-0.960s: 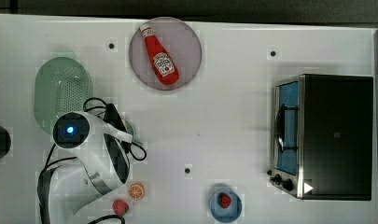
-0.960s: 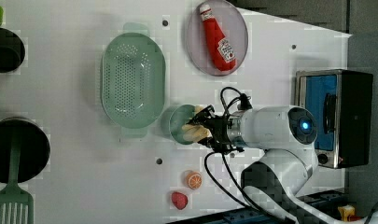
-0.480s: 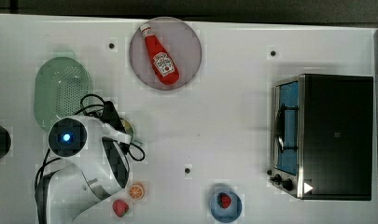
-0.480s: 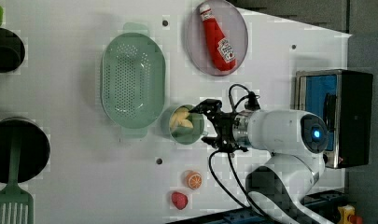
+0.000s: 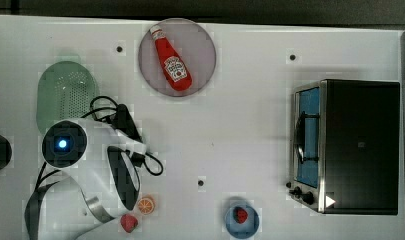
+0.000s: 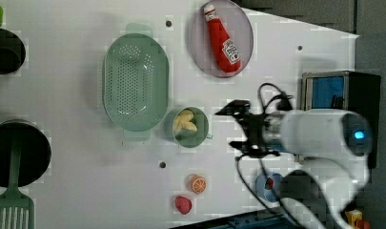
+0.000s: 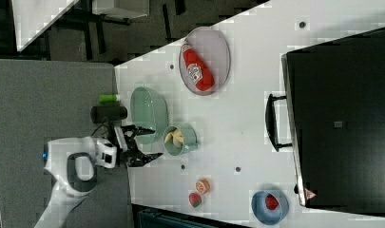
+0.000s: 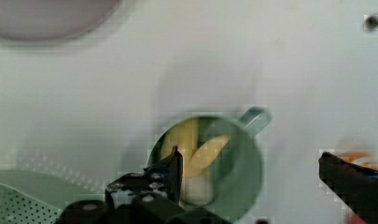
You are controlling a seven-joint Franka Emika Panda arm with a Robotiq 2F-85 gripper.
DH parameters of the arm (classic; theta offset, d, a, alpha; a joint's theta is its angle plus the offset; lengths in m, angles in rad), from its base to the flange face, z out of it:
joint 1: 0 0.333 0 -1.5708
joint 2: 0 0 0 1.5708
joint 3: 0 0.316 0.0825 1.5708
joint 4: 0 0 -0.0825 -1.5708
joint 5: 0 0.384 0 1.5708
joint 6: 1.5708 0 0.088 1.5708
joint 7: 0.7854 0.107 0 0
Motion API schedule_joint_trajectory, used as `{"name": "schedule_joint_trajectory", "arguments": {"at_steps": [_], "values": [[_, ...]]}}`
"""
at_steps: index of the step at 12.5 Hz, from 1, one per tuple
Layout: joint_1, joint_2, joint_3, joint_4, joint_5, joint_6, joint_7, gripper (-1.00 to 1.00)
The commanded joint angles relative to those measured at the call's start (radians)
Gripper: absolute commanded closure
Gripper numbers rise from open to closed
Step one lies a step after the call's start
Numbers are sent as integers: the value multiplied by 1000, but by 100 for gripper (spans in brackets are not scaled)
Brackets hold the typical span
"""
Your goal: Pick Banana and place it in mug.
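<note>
Banana [image 6: 185, 122]: inside mug [image 6: 201, 135], yellow pieces resting against the inner wall; also seen in the wrist view [image 8: 196, 149] and the right view [image 7: 173, 137].
Mug: upright on the table [image 6: 86, 181], touching or just beside the colander [image 6: 136, 81] at the left view's right; short handle [image 8: 255, 117] pointing away from the colander.
Gripper [image 6: 238, 128]: fingers spread wide apart, nothing between them; positioned to the left view's right of the mug, apart from it. In the right view, gripper [image 7: 145, 142] at the right view's left of the mug, jaws likewise apart. In the wrist view, one fingertip [image 8: 175, 161] overlapping the mug rim in the picture, the other far to the side.
Plate [image 6: 245, 43] with ketchup bottle [image 6: 222, 38]: far side of the table, beyond the mug.
Orange slice [image 6: 197, 183] and strawberry [image 6: 183, 204]: near edge, below the mug in the left view.
Blue bowl [image 5: 250, 222] with a red fruit: near edge, right of the orange slice in the top view.
Oven [image 5: 360, 145]: at the top view's right.
Dark pan with green spatula [image 6: 12, 191]: at the left view's left.
</note>
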Motion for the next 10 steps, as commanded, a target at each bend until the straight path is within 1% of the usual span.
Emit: {"name": "schedule_joint_trajectory", "arguments": {"at_steps": [1, 3, 6, 8, 10], "values": [[-29, -175, -124, 107, -4, -171, -225, -100], [-38, -219, -216, 166, -4, -251, -378, -100], [-41, -244, -345, 259, -4, -352, -569, -100], [-42, -244, -408, 322, -4, -423, -656, -100], [-42, -244, -442, 365, -4, -519, -735, -100]]}}
